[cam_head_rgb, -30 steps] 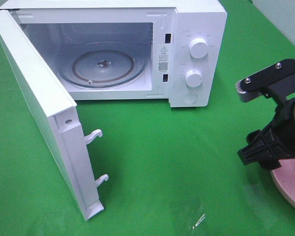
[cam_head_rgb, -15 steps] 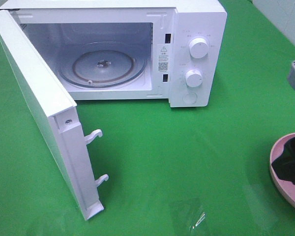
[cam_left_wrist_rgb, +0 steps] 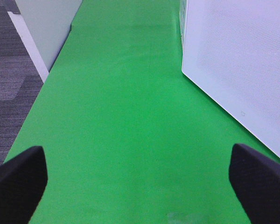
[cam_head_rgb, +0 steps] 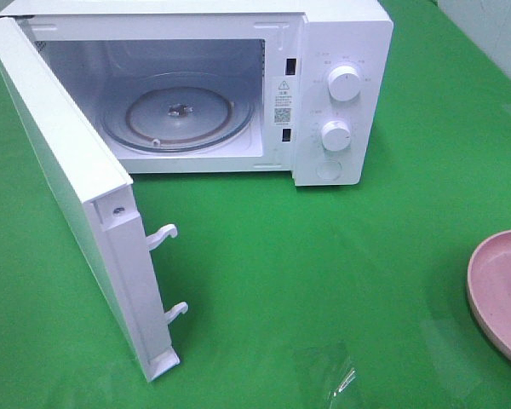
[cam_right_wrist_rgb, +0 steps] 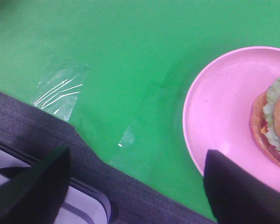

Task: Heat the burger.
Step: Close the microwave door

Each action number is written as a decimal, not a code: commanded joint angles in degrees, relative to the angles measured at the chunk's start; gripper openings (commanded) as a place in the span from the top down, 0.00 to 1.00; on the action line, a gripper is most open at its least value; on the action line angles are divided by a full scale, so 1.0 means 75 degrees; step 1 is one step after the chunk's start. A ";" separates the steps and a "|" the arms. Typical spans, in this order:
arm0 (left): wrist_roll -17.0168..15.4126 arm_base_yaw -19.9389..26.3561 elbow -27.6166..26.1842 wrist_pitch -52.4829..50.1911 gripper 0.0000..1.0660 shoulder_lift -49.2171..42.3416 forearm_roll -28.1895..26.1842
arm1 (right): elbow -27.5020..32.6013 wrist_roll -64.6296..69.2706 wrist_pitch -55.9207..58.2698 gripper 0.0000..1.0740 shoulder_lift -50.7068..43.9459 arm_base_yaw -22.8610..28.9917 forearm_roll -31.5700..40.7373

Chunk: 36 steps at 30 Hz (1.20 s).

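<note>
The burger (cam_right_wrist_rgb: pixel 273 126), with lettuce and a golden bun, shows only in the right wrist view, lying on a pink plate (cam_right_wrist_rgb: pixel 219 102) and cut off by the frame's edge. My right gripper (cam_right_wrist_rgb: pixel 137 186) hangs open beside the plate, with nothing between its dark fingertips (cam_right_wrist_rgb: pixel 35 186). The exterior view shows neither gripper, and only a bare part of the plate (cam_head_rgb: pixel 502 290) at the right edge. The white microwave (cam_head_rgb: pixel 341 51) stands at the back with its door (cam_head_rgb: pixel 68 196) swung wide open and its glass turntable (cam_head_rgb: pixel 179 111) bare. My left gripper (cam_left_wrist_rgb: pixel 140 186) is open over green cloth, near a white microwave panel (cam_left_wrist_rgb: pixel 242 70).
Green cloth covers the table. Patches of clear tape (cam_right_wrist_rgb: pixel 60 91) lie on it near the front edge (cam_head_rgb: pixel 341 375). Two door latches (cam_head_rgb: pixel 166 234) stick out from the open door. Grey carpet floor (cam_left_wrist_rgb: pixel 9 70) and a white cabinet (cam_left_wrist_rgb: pixel 46 23) lie beyond the table's left edge.
The right arm has drawn back to the right and left the exterior view. The pink plate it covered now shows bare at the edge.
</note>
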 commanded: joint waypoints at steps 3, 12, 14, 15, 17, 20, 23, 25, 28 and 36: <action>0.0000 0.0008 0.0008 -0.0023 0.08 -0.0138 0.0031 | 0.0115 -0.0214 -0.0229 0.29 -0.1176 -0.0382 0.0130; 0.0000 0.0008 0.0008 -0.0023 0.08 -0.0138 0.0031 | 0.0130 -0.0871 -0.0229 0.29 -0.2681 -0.1856 0.0466; 0.0000 0.0008 0.0008 -0.0023 0.08 -0.0138 0.0031 | 0.0153 -0.1131 -0.0138 0.29 -0.3468 -0.2536 0.0596; 0.0000 0.0008 0.0008 -0.0023 0.08 -0.0138 0.0031 | 0.0153 -0.1131 -0.0138 0.29 -0.3468 -0.2536 0.0596; 0.0000 0.0008 0.0008 -0.0023 0.08 -0.0138 0.0031 | 0.0191 -0.1329 -0.0076 0.29 -0.3850 -0.2872 0.0634; 0.0000 0.0008 0.0008 -0.0023 0.08 -0.0138 0.0031 | 0.0283 -0.1528 0.0038 0.29 -0.4568 -0.3300 0.0795; 0.0000 0.0008 0.0008 -0.0023 0.08 -0.0138 0.0031 | 0.0321 -0.1543 0.0069 0.29 -0.4683 -0.3484 0.0871; 0.0000 0.0008 0.0008 -0.0015 0.08 -0.0145 0.0015 | 0.0321 -0.1551 0.0069 0.29 -0.4683 -0.3583 0.0909; 0.0000 0.0008 0.0008 -0.0015 0.08 -0.0138 0.0023 | 0.0321 -0.1536 0.0069 0.29 -0.4683 -0.3652 0.0909; 0.0000 0.0008 0.0008 -0.0015 0.08 -0.0138 0.0023 | 0.0321 -0.1513 0.0069 0.29 -0.4683 -0.4141 0.0909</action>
